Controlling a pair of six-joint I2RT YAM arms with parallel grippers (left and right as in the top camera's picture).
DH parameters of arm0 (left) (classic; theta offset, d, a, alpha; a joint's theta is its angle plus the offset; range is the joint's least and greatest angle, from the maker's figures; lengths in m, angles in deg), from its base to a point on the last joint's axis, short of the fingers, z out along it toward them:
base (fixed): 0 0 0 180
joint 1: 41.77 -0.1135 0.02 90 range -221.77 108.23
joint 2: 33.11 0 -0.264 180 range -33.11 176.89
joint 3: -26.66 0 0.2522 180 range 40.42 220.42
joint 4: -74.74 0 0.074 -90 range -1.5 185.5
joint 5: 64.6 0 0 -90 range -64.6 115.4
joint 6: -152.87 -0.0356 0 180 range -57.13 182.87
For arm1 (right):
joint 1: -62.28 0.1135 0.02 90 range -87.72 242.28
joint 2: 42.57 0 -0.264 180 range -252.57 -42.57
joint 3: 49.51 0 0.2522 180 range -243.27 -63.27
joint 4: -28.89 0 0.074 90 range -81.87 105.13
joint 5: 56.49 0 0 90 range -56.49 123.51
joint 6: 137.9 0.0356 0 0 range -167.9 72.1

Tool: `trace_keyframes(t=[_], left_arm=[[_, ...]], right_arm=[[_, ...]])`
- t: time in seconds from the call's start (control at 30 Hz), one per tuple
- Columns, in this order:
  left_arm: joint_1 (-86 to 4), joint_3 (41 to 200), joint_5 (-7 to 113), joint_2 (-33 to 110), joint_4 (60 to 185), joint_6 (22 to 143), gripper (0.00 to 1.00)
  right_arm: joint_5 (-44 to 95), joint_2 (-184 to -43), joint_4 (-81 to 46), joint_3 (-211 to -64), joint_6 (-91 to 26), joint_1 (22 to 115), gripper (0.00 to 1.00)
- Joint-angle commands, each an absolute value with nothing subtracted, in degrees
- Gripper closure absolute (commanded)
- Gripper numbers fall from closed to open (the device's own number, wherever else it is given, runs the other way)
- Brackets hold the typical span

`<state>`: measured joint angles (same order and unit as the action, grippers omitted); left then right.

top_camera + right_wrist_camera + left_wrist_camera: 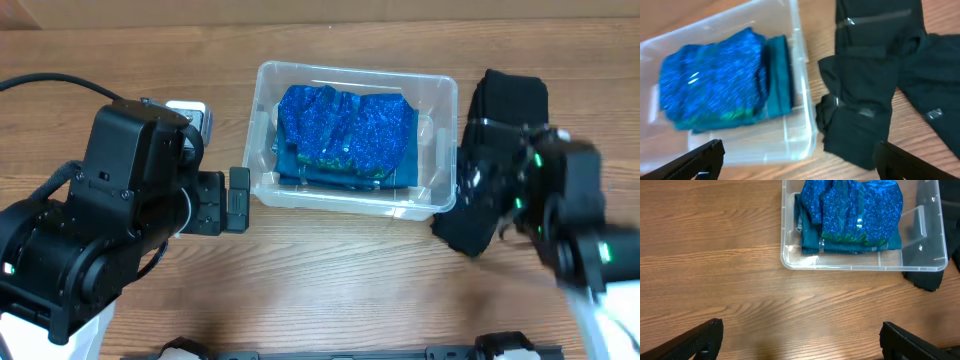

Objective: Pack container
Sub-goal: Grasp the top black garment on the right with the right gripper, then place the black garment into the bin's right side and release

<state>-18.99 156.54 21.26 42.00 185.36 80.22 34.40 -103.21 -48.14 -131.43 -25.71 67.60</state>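
1 clear plastic container (432,95), 1 folded blue cloth (345,135), 1 blk garment (510,100)

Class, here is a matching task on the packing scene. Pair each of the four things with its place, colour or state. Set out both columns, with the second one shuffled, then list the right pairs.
Things
1. container
2. blue folded fabric
3. black garment
4. left gripper

Place, colour or state
A. lying on the wood table, outside the container and beside it
B. jaws wide open, holding nothing
C. lying inside the container
D. clear plastic

Pairs: 1-D, 2-C, 3-A, 4-B
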Motion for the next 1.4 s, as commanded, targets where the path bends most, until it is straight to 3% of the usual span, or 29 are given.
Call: trace_keyframes(t=[0.0, 0.27, 0.63, 0.7, 0.8, 0.97, 1.13, 1.23, 1.37], left_arm=[[-18.99, 156.56, 20.49, 41.87, 185.3, 79.54, 0.0], [-18.99, 156.56, 20.49, 41.87, 185.3, 79.54, 0.0], [-18.99, 156.56, 20.49, 41.87, 185.3, 79.54, 0.0], [-18.99, 156.56, 20.49, 41.87, 185.3, 79.54, 0.0], [-18.99, 156.56, 20.49, 41.87, 185.3, 79.56, 0.0], [-18.99, 156.56, 20.49, 41.87, 185.3, 79.56, 0.0], [-18.99, 156.56, 20.49, 41.87, 185.3, 79.54, 0.0], [-18.99, 156.56, 20.49, 41.87, 185.3, 79.56, 0.0], [-18.99, 156.56, 20.49, 41.87, 185.3, 79.56, 0.0]], right_arm=[[31.97, -113.64, -49.05, -134.05, -27.46, 60.85, 0.0], [12.56, -133.05, -46.96, -130.73, -36.48, 40.81, 0.0], [11.77, -136.26, -23.64, -111.34, -32.66, 40.13, 0.02], [11.75, -136.26, -21.54, -109.9, -32.7, 40.13, 0.17], [9.65, -135.89, -22.02, -109.86, -33.16, 40.13, 0.55], [2.35, -128.57, -23.81, -111.15, -33.12, 40.13, 0.79], [-6.45, -107.84, -35.15, -121.35, -33.1, 41.33, 0.91], [-16.33, -98.66, -30.8, -123.63, -30.43, 46.49, 0.91], [-15.52, -98.01, -21.84, -123.45, -27.96, 58.51, 0.91]])
